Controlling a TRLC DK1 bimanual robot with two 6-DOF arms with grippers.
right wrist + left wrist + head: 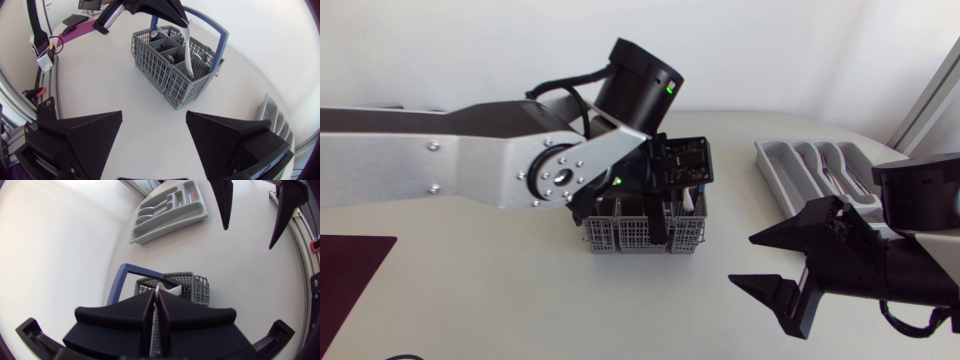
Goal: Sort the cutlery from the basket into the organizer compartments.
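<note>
**One white utensil gripped over the basket, pick step in hand**

The table (470,290) carries everything. The left arm (420,160) stretches from its side to the middle, and the right arm (920,240) sits low at its own side.

The organizer (772,170) lies near the far right corner, well apart from the basket (620,238), which stands mid-table with its blue handle (216,31) up. The right gripper (154,117) is near the basket, fingers spread wide with only bare table between them.

The left gripper (155,296) hangs directly above the basket, its two fingers pressed together on the upper end of a slim white utensil (188,50). The utensil runs down from the fingertips into a corner compartment, where its lower end is in view. I cannot tell whether it is a fork, a spoon or a knife. Some metal cutlery ends (153,34) show in the other compartments.

I judge this to be the extraction step of one piece, with most of the sorting still to do. The next move calls for a straight lift until the utensil clears the basket rim and the handle. It then needs a carry across to the organizer and a matching compartment, once the piece's shape is visible.
</note>
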